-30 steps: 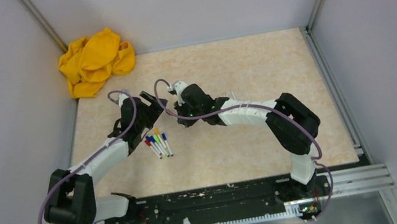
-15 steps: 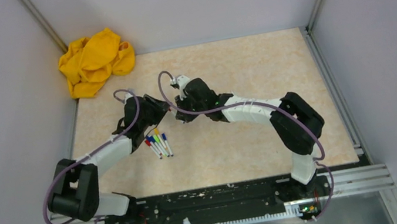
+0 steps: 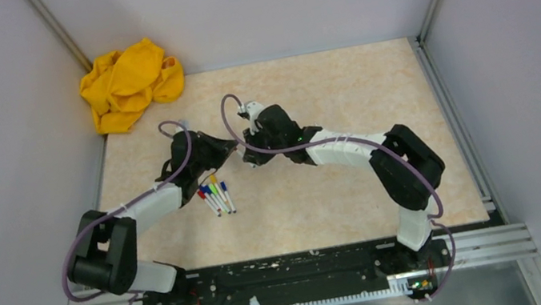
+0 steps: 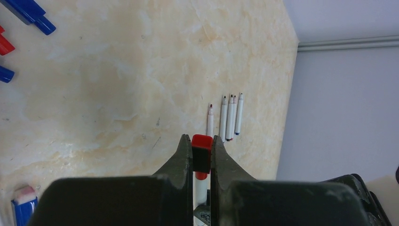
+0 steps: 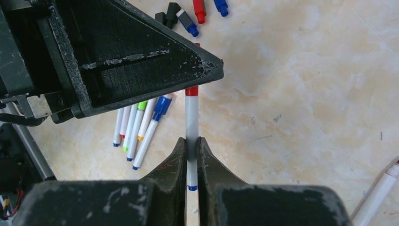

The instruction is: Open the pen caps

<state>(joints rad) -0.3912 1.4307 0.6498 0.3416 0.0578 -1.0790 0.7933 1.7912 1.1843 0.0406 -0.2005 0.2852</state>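
Note:
A white marker [image 5: 191, 117] is held level between both grippers above the table. My left gripper [image 4: 201, 139] is shut on its red pen cap [image 4: 201, 151]. My right gripper [image 5: 191, 140] is shut on the barrel, whose blue end shows between the fingers. In the top view the left gripper [image 3: 228, 149] and right gripper [image 3: 250, 155] meet tip to tip. A row of capped markers [image 3: 216, 196] lies below them, seen too as capped markers [image 5: 136, 127]. Several loose pen caps [image 5: 188, 22] in black, blue and red lie nearby.
Several uncapped markers [image 4: 227, 120] lie side by side near the table's middle. A crumpled yellow cloth [image 3: 129, 83] fills the back left corner. One more marker [image 5: 381, 193] lies at the right. A blue and white block [image 4: 23, 207] sits low on the left.
My left gripper moved right to the marker held by the right gripper and closed on its red cap. The right gripper stayed shut on the barrel.

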